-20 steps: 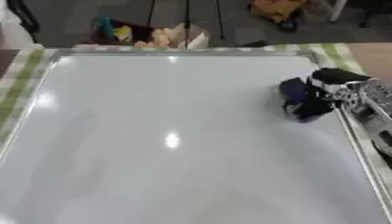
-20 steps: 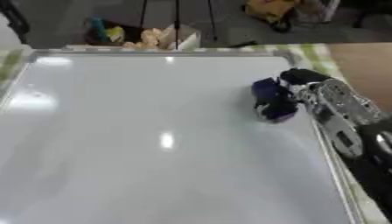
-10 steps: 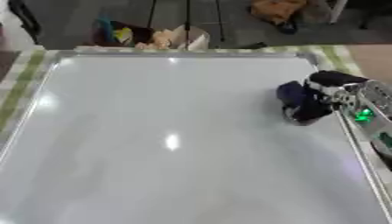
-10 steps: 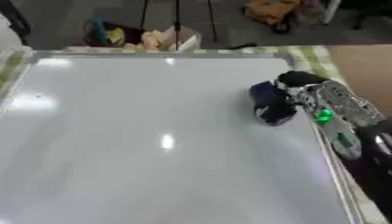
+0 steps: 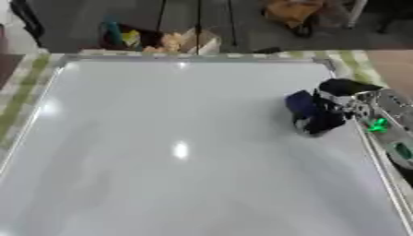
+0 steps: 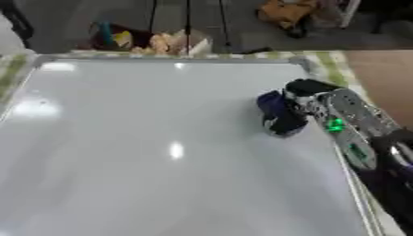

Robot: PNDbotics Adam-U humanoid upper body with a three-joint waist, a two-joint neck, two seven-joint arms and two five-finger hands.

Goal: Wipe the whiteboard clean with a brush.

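Brush held by right robot hand on whiteboard.

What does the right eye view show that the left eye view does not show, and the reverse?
Only the right eye view shows the right arm running down toward the lower right corner, and more brown table top beyond the board. The left eye view shows more of the striped cloth along the board's left edge. Both show the whiteboard, the right hand curled round the dark blue brush, and a green light on the arm.

No text, label or number can be read anywhere.
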